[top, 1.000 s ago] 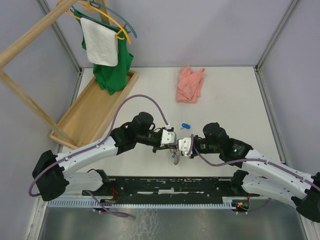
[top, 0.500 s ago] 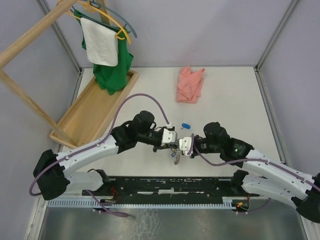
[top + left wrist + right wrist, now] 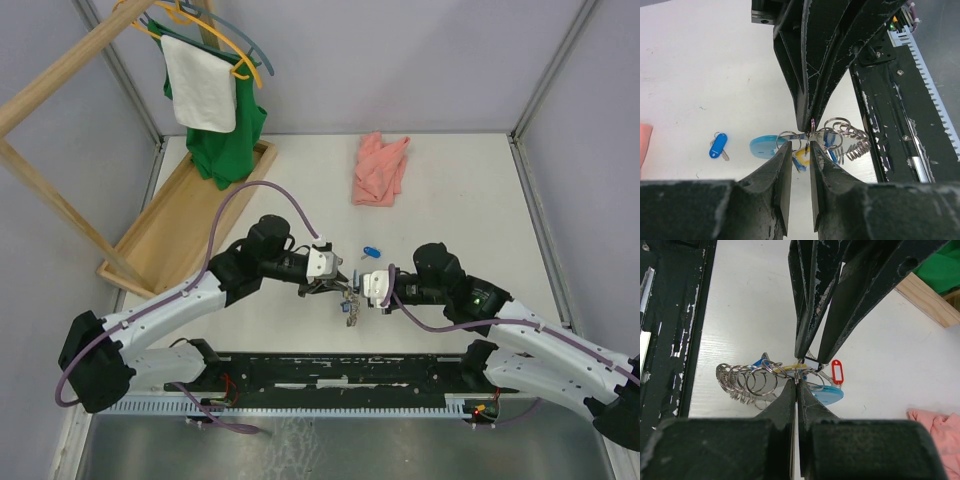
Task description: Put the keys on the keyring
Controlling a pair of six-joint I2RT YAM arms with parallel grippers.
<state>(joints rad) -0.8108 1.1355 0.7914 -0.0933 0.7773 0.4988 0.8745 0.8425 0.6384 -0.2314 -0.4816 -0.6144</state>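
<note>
The keyring (image 3: 349,303) hangs well above the table (image 3: 470,200), between the grippers. The left gripper (image 3: 800,150), jaws slightly parted, grips nothing; it should close squarely on one coil. The right gripper (image 3: 796,386), pinched on a ring, must hold firm or the bunch drops.

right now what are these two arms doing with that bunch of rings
Both arms meet well above the table, working on the keyring. The right gripper is shut on one of its rings. The left gripper sits tip to tip with it, jaws slightly apart around the same spot. A blue-tagged key lies loose on the table, not yet on the ring.
</note>
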